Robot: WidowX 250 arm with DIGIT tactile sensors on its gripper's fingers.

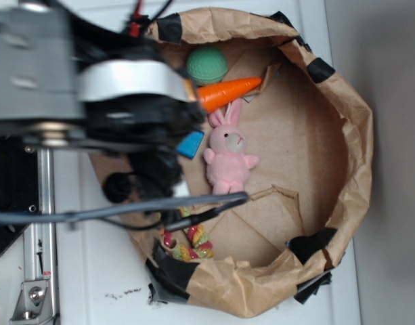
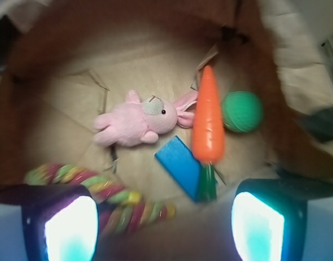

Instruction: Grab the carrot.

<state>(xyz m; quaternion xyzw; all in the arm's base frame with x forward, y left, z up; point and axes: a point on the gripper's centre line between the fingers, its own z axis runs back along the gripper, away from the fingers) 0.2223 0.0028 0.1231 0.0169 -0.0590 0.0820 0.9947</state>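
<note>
the carrot lies in the paper bag, at about one o'clock from the open, empty jaws of the gripper, with its stem on the blue block, the bunny touching it at nine o'clock and the green ball just beside it at three o'clock. the jaws could pinch a bunny ear or the block instead, or the smooth carrot could slip and roll. i count one carrot, one bunny, one ball, one block and one rope toy.
</note>
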